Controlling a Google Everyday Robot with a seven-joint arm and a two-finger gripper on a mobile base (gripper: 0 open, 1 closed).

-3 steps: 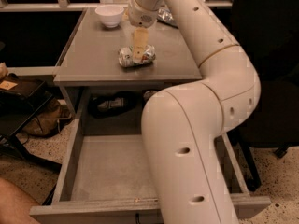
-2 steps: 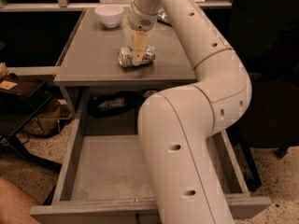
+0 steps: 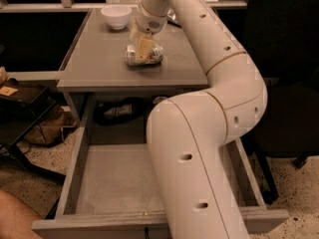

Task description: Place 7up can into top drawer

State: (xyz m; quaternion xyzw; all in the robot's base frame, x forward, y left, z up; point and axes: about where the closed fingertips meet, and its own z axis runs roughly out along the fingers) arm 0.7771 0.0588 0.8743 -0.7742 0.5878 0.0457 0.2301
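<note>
The 7up can [image 3: 151, 57], white and green with silver ends, lies on its side on the grey tabletop [image 3: 99, 59]. My gripper [image 3: 144, 48] reaches down from above and sits right on the can, covering its middle. The top drawer [image 3: 112, 183] is pulled wide open below the tabletop, its flat grey bottom bare on the left. My large white arm [image 3: 199, 148] crosses in front of the drawer's right half and hides it.
A white bowl [image 3: 116, 15] stands at the back of the tabletop. A dark object [image 3: 117, 111] lies on the shelf under the tabletop. A brown bag [image 3: 42, 126] and a black frame stand at the left. A bare knee [image 3: 12, 218] shows at the bottom left.
The gripper stays down at the can on the tabletop. The arm's elbow has shifted slightly. The can has shifted slightly toward the back.
</note>
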